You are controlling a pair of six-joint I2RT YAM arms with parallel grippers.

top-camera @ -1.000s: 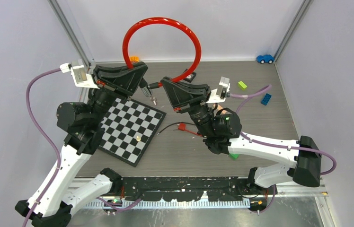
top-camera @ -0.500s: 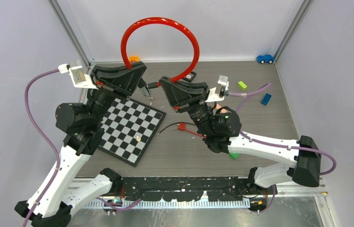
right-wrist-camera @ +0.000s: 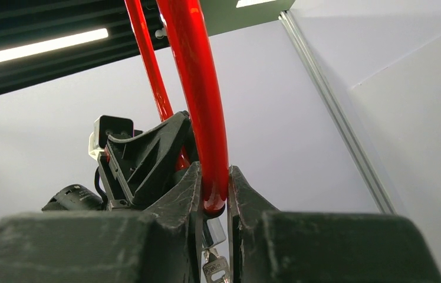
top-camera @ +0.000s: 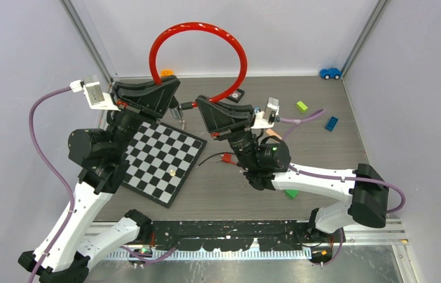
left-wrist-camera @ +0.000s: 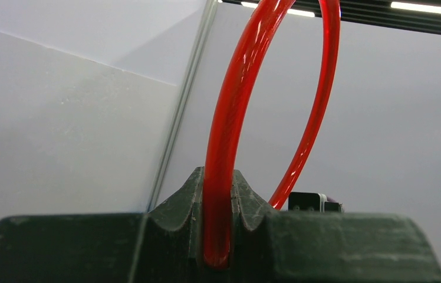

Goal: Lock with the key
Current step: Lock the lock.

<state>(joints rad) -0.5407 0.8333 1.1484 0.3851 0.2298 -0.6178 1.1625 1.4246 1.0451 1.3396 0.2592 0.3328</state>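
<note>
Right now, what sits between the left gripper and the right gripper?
The red cable lock bridges them, its dark end piece there with a key hanging below; the top view shows it between left gripper and right gripper.

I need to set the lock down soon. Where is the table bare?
The wooden tabletop is bare between the blue plastic brick and the right forearm, and near-side from the black-and-white checkerboard to the green plastic block. Crowded: far centre, under the red cable lock loop.
</note>
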